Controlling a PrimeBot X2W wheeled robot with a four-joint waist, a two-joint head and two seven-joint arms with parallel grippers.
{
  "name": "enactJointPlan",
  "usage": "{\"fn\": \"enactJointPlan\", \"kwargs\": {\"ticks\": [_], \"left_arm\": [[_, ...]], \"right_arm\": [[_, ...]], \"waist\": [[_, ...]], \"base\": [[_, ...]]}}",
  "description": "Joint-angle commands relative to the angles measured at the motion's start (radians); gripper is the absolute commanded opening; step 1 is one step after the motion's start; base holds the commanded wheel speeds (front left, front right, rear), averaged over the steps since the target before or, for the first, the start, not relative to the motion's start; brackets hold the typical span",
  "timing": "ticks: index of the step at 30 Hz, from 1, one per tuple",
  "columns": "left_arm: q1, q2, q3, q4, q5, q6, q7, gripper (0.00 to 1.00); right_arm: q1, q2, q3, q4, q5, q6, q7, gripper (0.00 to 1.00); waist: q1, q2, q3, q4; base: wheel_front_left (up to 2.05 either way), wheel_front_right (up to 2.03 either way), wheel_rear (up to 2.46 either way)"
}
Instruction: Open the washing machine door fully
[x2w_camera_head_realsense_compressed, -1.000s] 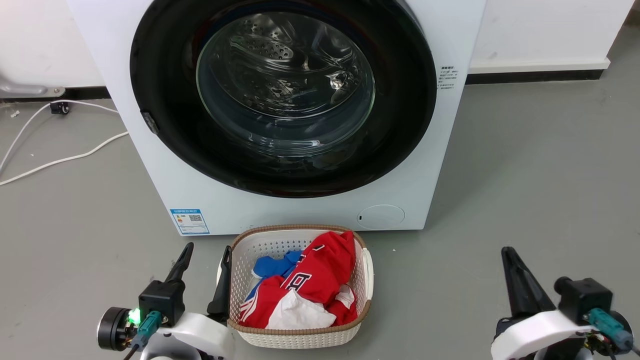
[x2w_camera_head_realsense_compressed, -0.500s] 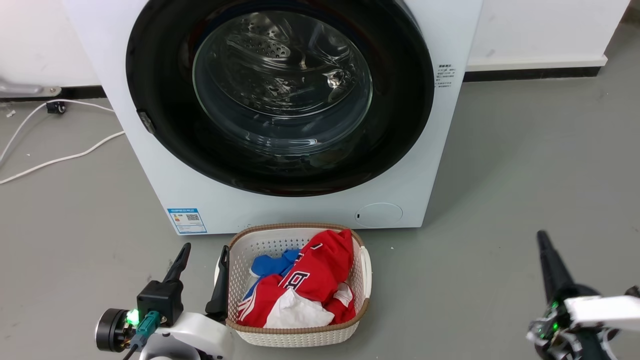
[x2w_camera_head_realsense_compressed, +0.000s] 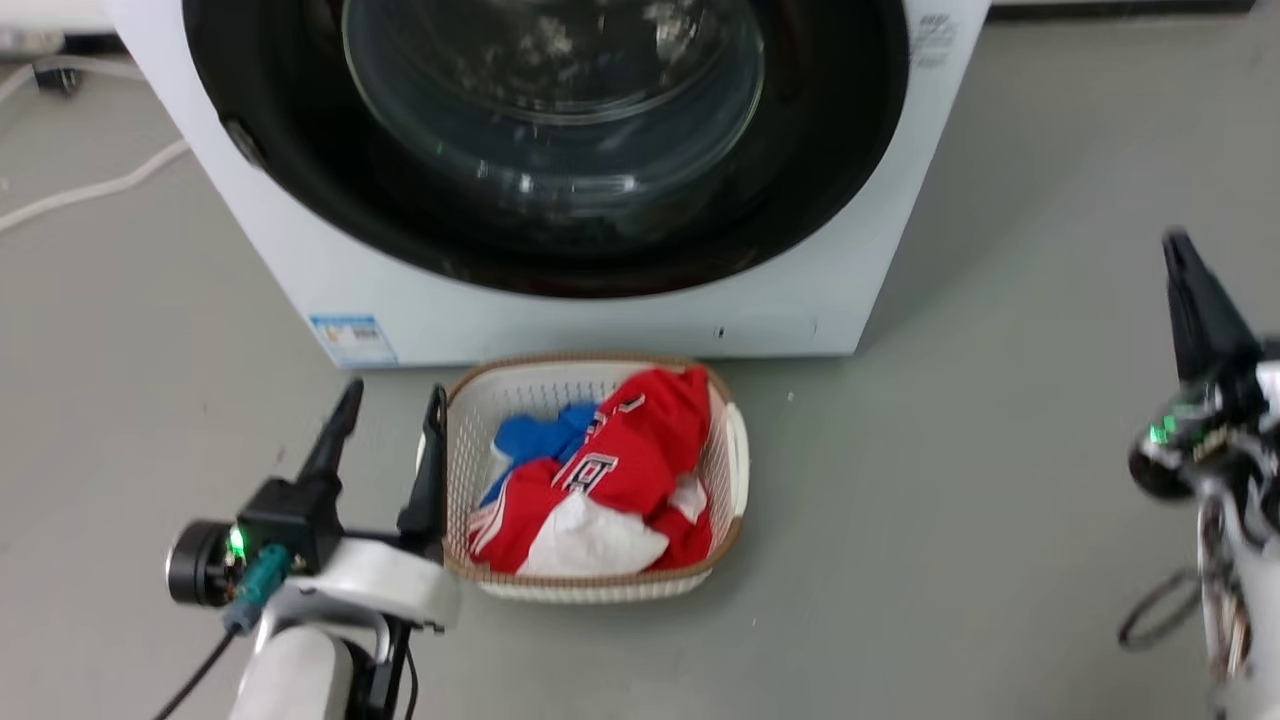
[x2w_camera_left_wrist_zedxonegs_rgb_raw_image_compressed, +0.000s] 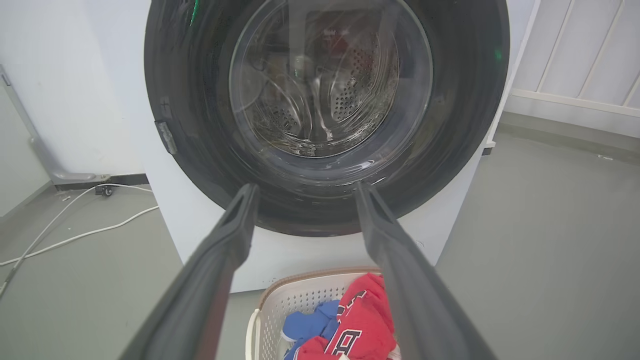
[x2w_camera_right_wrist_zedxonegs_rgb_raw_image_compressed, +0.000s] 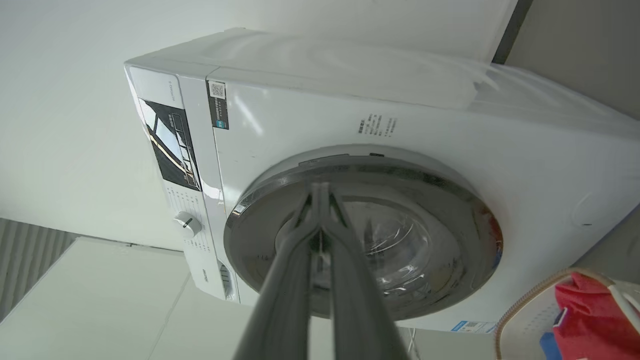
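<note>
Calling this approach: washing machine door sits closed at 12 o'clock, flush on the washing machine. My right gripper hangs at 3 o'clock, fingers together; left gripper at 8 o'clock, fingers apart. Next I need a fingertip behind the door rim

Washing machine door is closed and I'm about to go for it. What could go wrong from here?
1. The right gripper is shut and the washing machine door is glossy and closed; the tips may slip off its edge.
2. The left gripper sits open right beside the laundry basket, which stands just below the door; an arm move could knock it.
3. The white cable on the floor at the left could snag the base.
</note>
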Motion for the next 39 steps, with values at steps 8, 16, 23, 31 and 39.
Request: {"fn": "enactJointPlan", "kwargs": {"ticks": [8,16,23,31,39], "left_arm": [[-0.076,-0.003,0.006,-0.064,-0.015,-0.003,-0.002,1.0],[-0.13,-0.008,-0.008,-0.097,-0.002,-0.007,-0.002,1.0],[-0.163,-0.015,-0.015,-0.107,0.009,-0.014,-0.003,1.0],[-0.182,-0.032,-0.025,-0.104,0.01,-0.029,-0.003,1.0],[-0.186,-0.037,-0.024,-0.106,0.02,-0.035,-0.003,1.0]], "right_arm": [[-0.326,-0.101,0.039,0.216,0.028,0.0,0.121,0.0],[-0.692,-0.175,0.122,0.532,-0.062,0.0,0.209,0.0],[-0.951,-0.16,0.197,0.767,-0.165,0.0,0.261,0.0],[-1.093,-0.142,0.243,0.899,-0.237,0.0,0.283,0.0],[-1.112,-0.106,0.266,0.924,-0.266,0.0,0.359,0.0]], "waist": [[0.0,-0.0001,0.161,0.048],[0.0,-0.0001,0.246,0.082],[0.0,-0.0001,0.289,0.102],[0.0,-0.0001,0.313,0.121],[0.0,-0.0001,0.331,0.119]], "base": [[0.0,0.0,0.0],[0.0,0.0,0.0],[0.0,0.0,0.0],[0.0,0.0,0.0],[0.0,0.0,0.0]]}}
